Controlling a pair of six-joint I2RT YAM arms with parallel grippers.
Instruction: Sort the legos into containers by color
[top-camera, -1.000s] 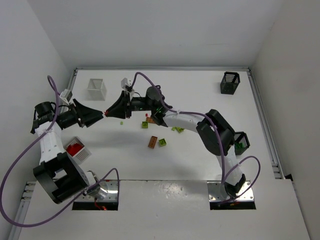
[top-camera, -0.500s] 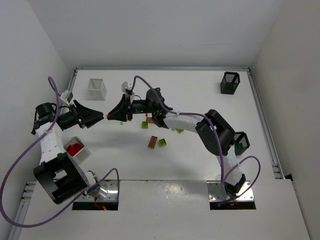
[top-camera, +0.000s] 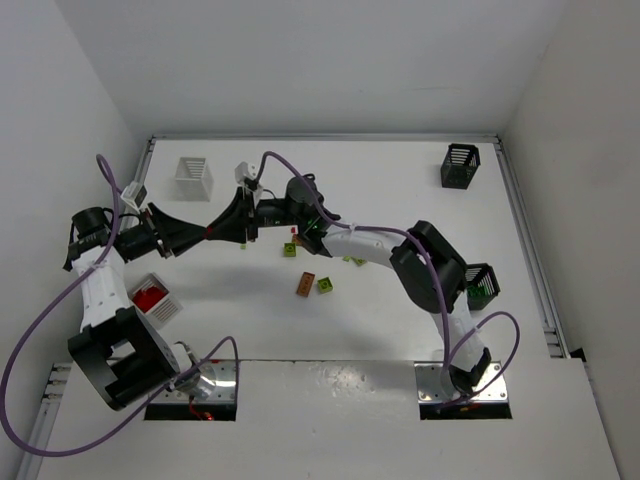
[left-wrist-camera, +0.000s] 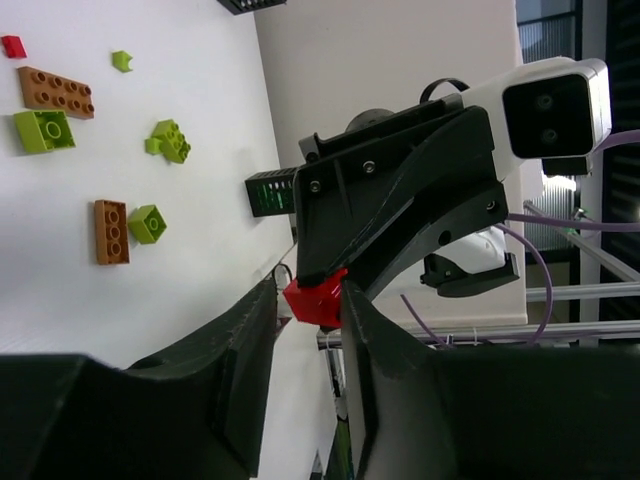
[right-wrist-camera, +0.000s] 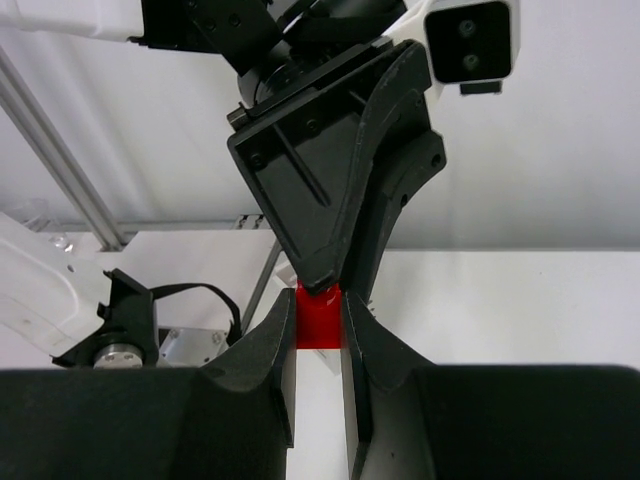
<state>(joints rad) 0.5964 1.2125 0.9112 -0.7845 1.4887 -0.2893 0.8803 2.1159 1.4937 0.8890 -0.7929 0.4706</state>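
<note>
White table (top-camera: 400, 190). Red brick (right-wrist-camera: 318, 325) midair, likely light, rigid, slick; right gripper (right-wrist-camera: 318, 300) pinches flat sides, left gripper (left-wrist-camera: 308, 292) straddles it, clamp unclear.

Bright, even light from overhead floods the white bench (top-camera: 400, 330) in the top view, leaving only faint, soft shadows beneath the arms, and the wall (top-camera: 50, 130) at 9 o'clock reads a shade greyer. In the wrist views the left gripper (left-wrist-camera: 308, 300) and right gripper (right-wrist-camera: 318, 305) fill 6 o'clock as dark, blurred masses, while the red lego (right-wrist-camera: 318, 322) is crisp and saturated.
</note>
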